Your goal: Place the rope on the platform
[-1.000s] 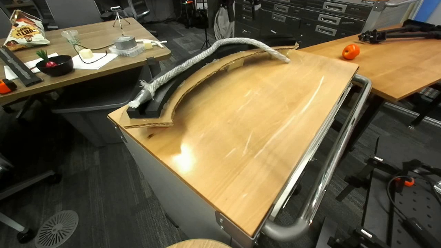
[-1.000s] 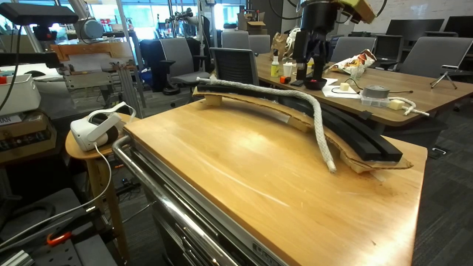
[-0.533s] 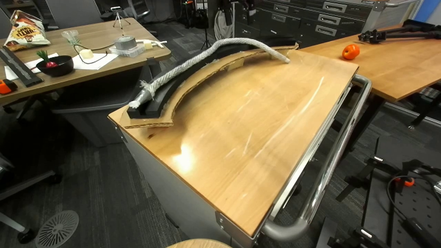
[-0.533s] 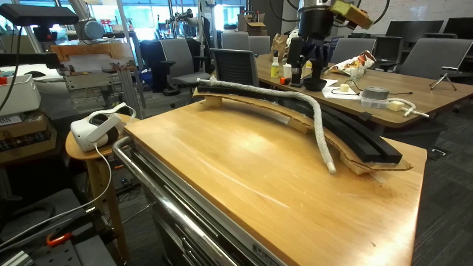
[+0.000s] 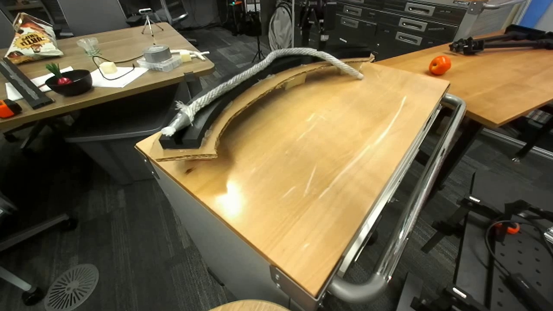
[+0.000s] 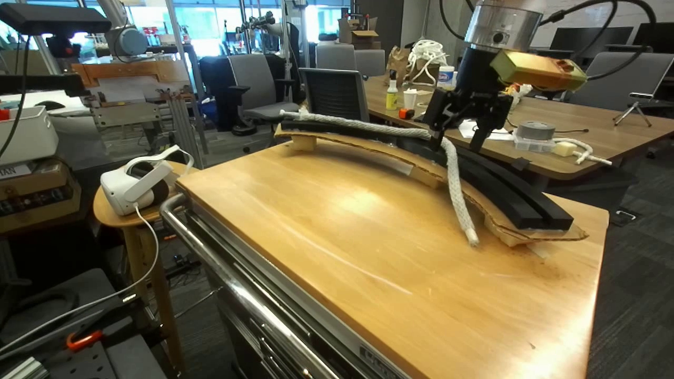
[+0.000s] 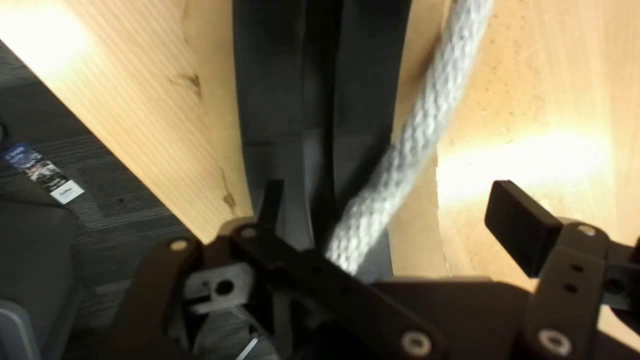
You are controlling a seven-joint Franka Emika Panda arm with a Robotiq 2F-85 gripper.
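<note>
A: Specify the support surface.

B: Flat wooden desk (image 6: 337,221), located below the tool (image 6: 457,145). A tubular metal handle (image 5: 418,198) follows the edge remote from the tool.

A: Which items contact the desk?

B: Pale support blocks (image 6: 304,143): one below and near the tool, others toward both ends of the cardboard base (image 5: 190,153) they carry. The black platform (image 6: 500,197), seated on that base, passes under the tool. One end of the rope (image 6: 456,192) rests on the desk, lower than the tool, inside the platform's curve.

A: Surface marks?

B: Light streaks (image 5: 368,148), farther from the tool.
</note>
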